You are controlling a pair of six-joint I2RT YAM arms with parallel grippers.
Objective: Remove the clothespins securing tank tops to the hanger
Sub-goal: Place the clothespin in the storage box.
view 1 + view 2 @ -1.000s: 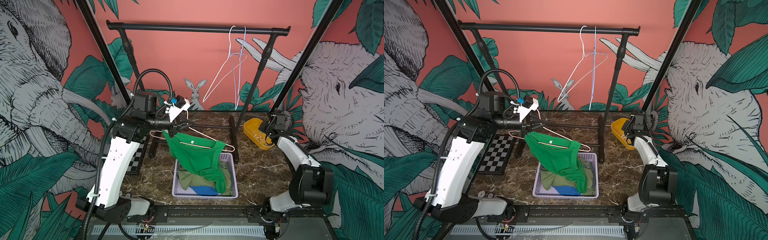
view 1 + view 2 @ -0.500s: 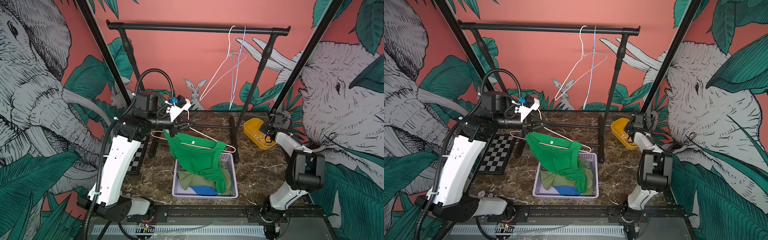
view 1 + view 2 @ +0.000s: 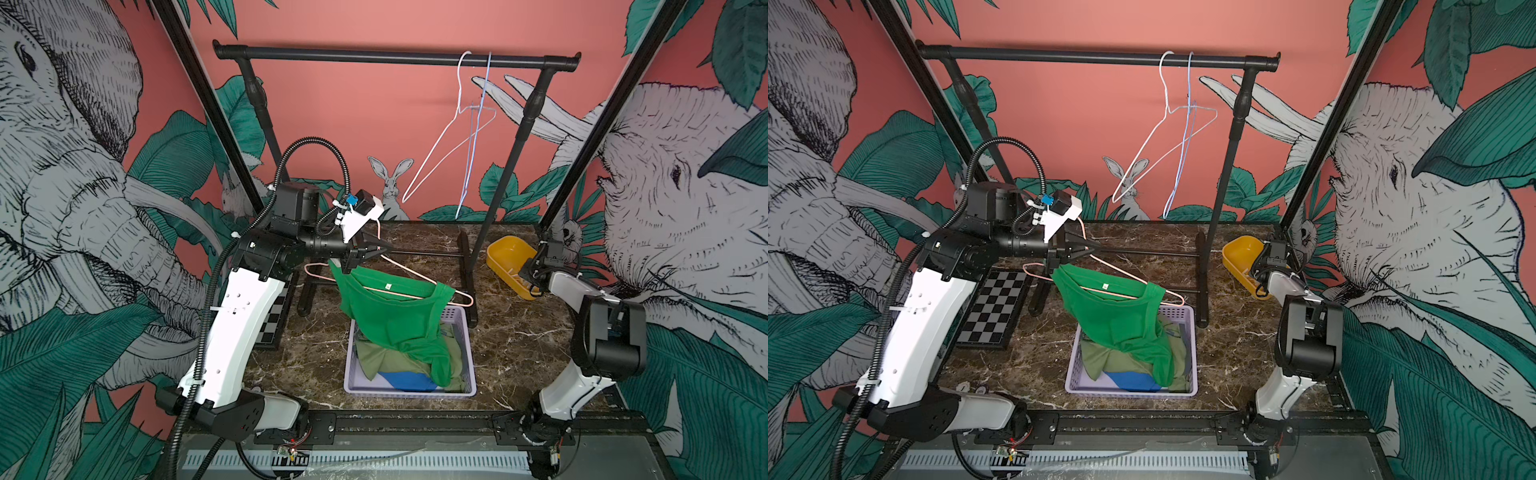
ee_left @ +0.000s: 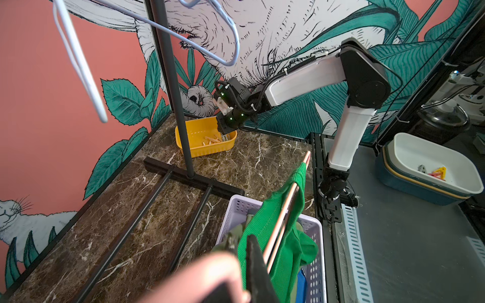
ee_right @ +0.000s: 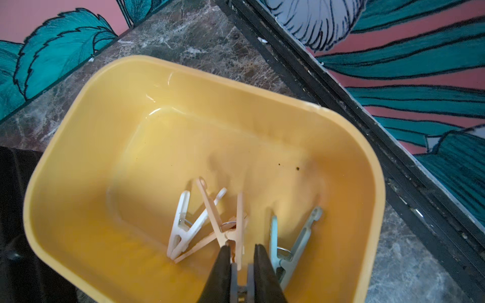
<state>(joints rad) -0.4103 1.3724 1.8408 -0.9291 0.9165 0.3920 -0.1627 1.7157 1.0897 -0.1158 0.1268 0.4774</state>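
Centrally, the left gripper [image 3: 376, 250] is raised above the table [image 3: 519, 345], its fingers clenched on a pink wire hanger [image 4: 306, 157] near the hook. A green top [image 3: 395, 316] is draped over that hanger by its shoulder straps, and its hem trails down into a lilac basket [image 3: 415, 393] directly below. Inside the basket lie an olive top [image 3: 374, 357] and a blue top [image 3: 405, 380], partly covered by the green fabric.

At the table's back right corner sits a yellow bin [image 3: 505, 253]. The right gripper [image 5: 242, 248] reaches down into it, fingers slightly parted. A tan pin [image 5: 223, 223] rests on the bin floor with one end loose in the narrow gap between the tips. A white pin [image 5: 183, 225] lies touching it on one side, and a mint pin [image 5: 291, 236] lies just beside the gripper on the other.
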